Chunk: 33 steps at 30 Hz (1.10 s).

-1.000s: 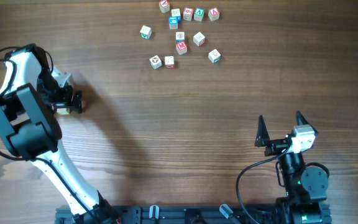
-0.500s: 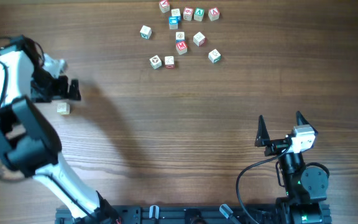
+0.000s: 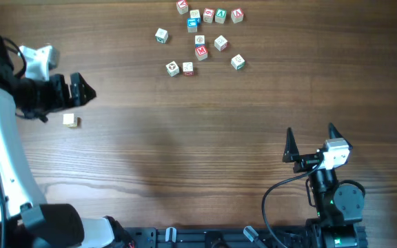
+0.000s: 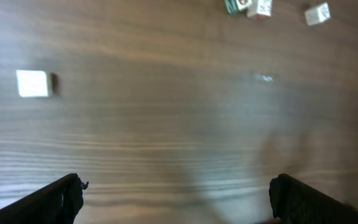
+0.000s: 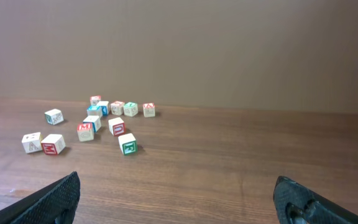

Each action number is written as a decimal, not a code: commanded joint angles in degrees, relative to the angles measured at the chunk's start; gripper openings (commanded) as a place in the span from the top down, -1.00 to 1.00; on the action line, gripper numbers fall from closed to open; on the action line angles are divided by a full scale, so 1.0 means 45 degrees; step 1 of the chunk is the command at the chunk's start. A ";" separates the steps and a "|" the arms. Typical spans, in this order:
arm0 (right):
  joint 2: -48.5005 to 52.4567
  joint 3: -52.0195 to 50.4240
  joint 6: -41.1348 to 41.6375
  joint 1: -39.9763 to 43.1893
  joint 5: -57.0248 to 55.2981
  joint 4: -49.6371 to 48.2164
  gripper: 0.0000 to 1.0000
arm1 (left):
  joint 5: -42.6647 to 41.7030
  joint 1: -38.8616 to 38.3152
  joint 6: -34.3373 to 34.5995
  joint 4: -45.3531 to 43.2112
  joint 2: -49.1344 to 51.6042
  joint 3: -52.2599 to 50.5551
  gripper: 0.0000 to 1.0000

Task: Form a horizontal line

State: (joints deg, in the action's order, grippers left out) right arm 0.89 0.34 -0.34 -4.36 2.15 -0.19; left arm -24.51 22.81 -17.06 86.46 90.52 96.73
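No row of three touching cubes shows in any view. A single pale wooden cube (image 3: 69,120) lies alone on the table at the left; it also shows in the left wrist view (image 4: 32,83). My left gripper (image 3: 85,91) is open and empty, just above and to the right of that cube, apart from it; its fingertips frame bare table in the left wrist view (image 4: 176,186). My right gripper (image 3: 310,134) is open and empty at the front right, far from all cubes; its wrist view (image 5: 179,193) looks across bare table.
Several loose letter cubes with red, blue and green faces (image 3: 202,38) lie scattered at the back centre, also in the right wrist view (image 5: 98,121). Some show at the top edge of the left wrist view (image 4: 247,6). A short row of them sits at the far edge (image 3: 216,14).
My left gripper let go of the pale cube, opened, and drew away from it towards the back. The cube stays on the table. The right arm has not moved.
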 commanded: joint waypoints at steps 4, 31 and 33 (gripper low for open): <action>-0.0078 -0.0010 0.4629 -0.0019 0.2939 -0.0233 -0.99 | -0.0593 -0.0044 -0.0102 0.1093 -0.0019 0.0078 -1.00; 0.7057 0.6071 0.7257 -0.0019 0.4998 0.1224 -0.99 | -0.0593 -0.0044 -0.0107 0.1030 -0.0019 0.0078 -1.00; 0.8947 0.7728 0.6421 -0.0024 0.5061 0.2778 -0.99 | -0.0593 -0.0044 -0.0107 0.1030 -0.0019 0.0078 -1.00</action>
State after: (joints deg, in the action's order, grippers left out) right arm 28.93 24.14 39.18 -4.36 22.37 5.28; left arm -26.28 22.81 -17.04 91.13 90.45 96.71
